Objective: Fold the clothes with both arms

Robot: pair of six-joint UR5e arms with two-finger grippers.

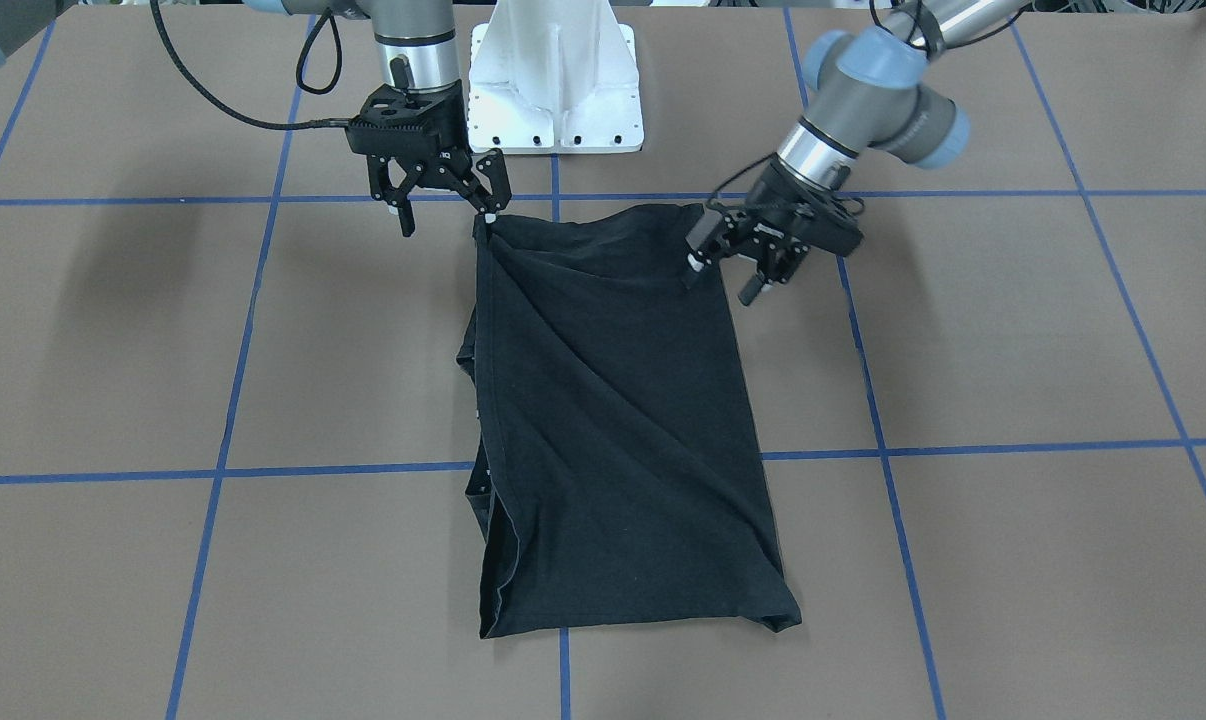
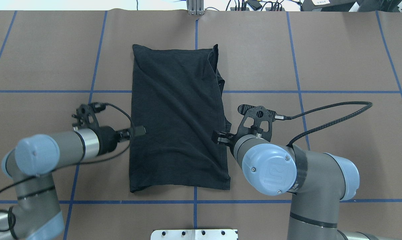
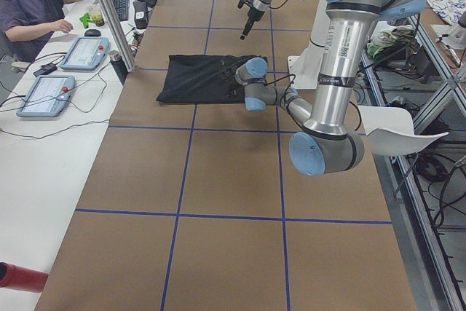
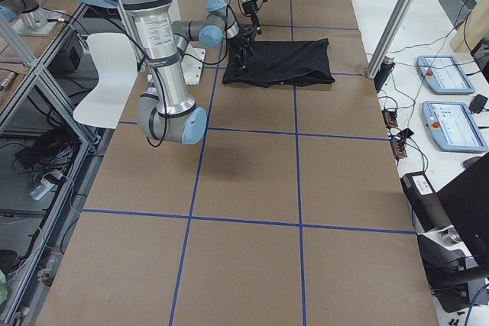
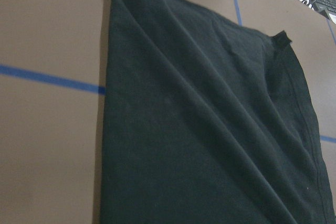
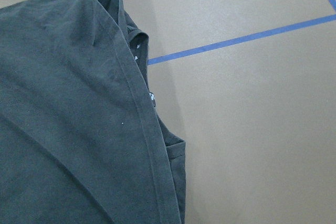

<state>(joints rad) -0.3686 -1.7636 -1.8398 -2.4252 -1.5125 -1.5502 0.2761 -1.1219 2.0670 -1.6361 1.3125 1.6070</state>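
Black T-shirt (image 1: 613, 420) folded into a long strip lies flat on the table (image 1: 1013, 350), soft, light and likely floppy; left gripper (image 1: 720, 282) and right gripper (image 1: 448, 222), jaws apart and empty, sit at its two robot-side corners, the sensible places to pinch

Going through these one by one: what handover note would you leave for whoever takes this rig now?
Left gripper: open, holding nothing, by the shirt's edge on its side, toward the robot end.
Right gripper: open, holding nothing, a fingertip close to the opposite edge; contact unclear.
Shirt: flat on the table, a long narrow rectangle, plain black up, diagonal creases.
Done: the sides look folded in.
Left: probably the crosswise fold, after grasping.
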